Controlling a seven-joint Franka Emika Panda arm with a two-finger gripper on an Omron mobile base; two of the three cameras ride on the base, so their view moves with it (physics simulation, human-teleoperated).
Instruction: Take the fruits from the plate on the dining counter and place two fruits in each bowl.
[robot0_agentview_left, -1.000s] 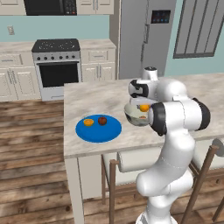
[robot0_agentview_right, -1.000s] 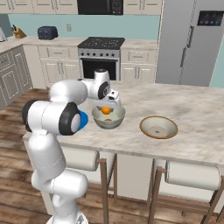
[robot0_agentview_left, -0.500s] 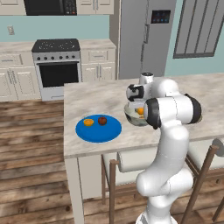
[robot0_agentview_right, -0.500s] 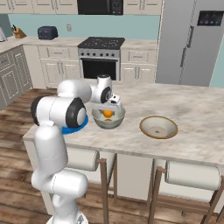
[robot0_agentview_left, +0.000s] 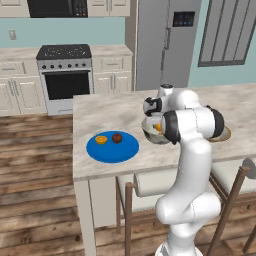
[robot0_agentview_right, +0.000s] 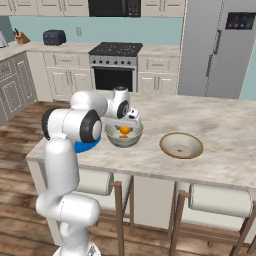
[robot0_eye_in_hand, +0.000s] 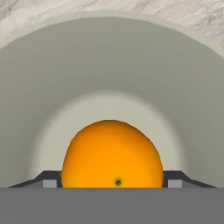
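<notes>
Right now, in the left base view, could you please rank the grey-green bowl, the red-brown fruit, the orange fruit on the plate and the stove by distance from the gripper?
1. Grey-green bowl, directly under the gripper.
2. Red-brown fruit, on the blue plate, left of the bowl.
3. Orange fruit, further left on the plate.
4. Stove, against the back wall.

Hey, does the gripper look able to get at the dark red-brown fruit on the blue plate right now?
Probably yes. The gripper sits low in the deep grey-green bowl at a bright orange fruit; the dark red-brown fruit lies uncovered on the flat blue plate beside it.

A black-topped stove (robot0_agentview_left: 64, 70), grey fridge (robot0_agentview_left: 167, 42) and toaster (robot0_agentview_right: 54, 37) line the wall.
</notes>
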